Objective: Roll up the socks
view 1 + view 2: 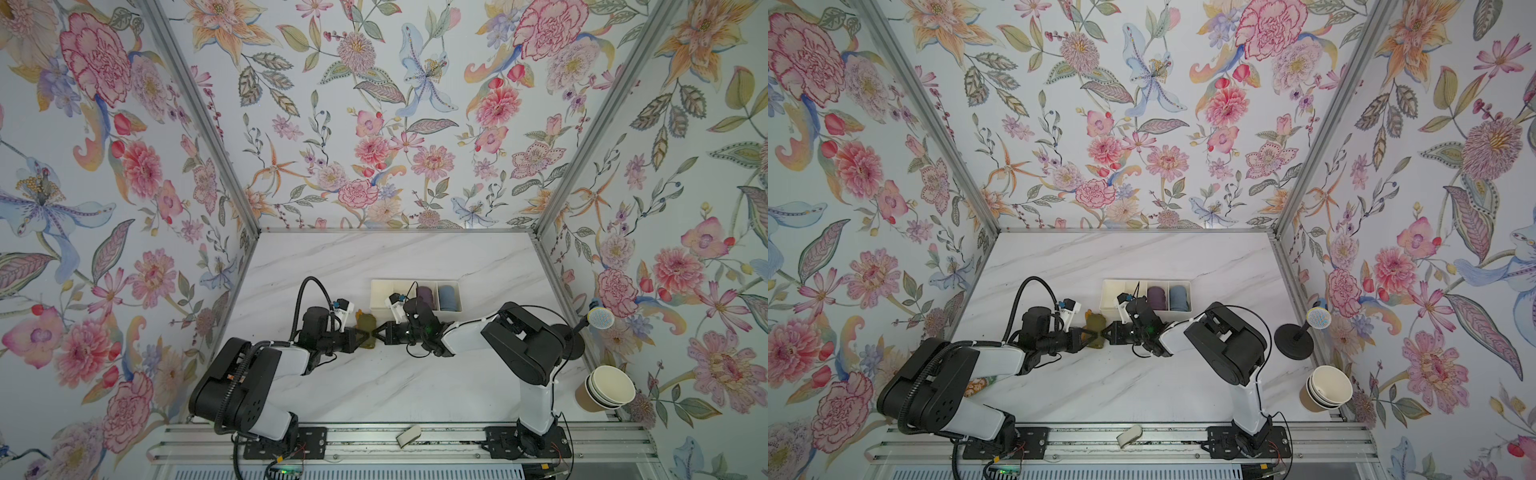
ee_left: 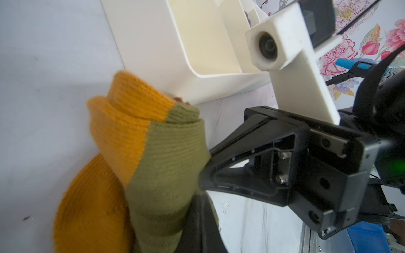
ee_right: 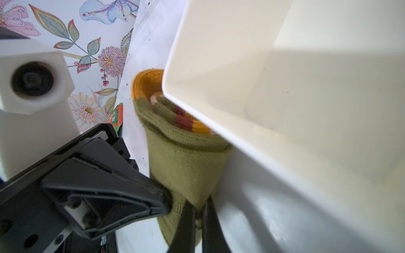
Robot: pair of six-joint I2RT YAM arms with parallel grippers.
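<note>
Both left claw (image 1: 362, 335) and right claw (image 1: 379, 331) clamp socks (image 1: 365, 321) on marble tabletop (image 1: 374, 382), floral walls (image 1: 374, 104) around

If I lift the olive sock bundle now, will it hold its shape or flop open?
Probably soft and floppy: the knit sock bundle bunches where the right hand pinches it. Likely light, and the ribbed fabric should resist slipping. The loose yellow toes may flop or unroll once lifted.

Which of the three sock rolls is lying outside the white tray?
The olive-green roll with mustard-yellow toes. It is beside the tray, outside its wall, while the purple roll and the blue roll sit in its compartments.
</note>
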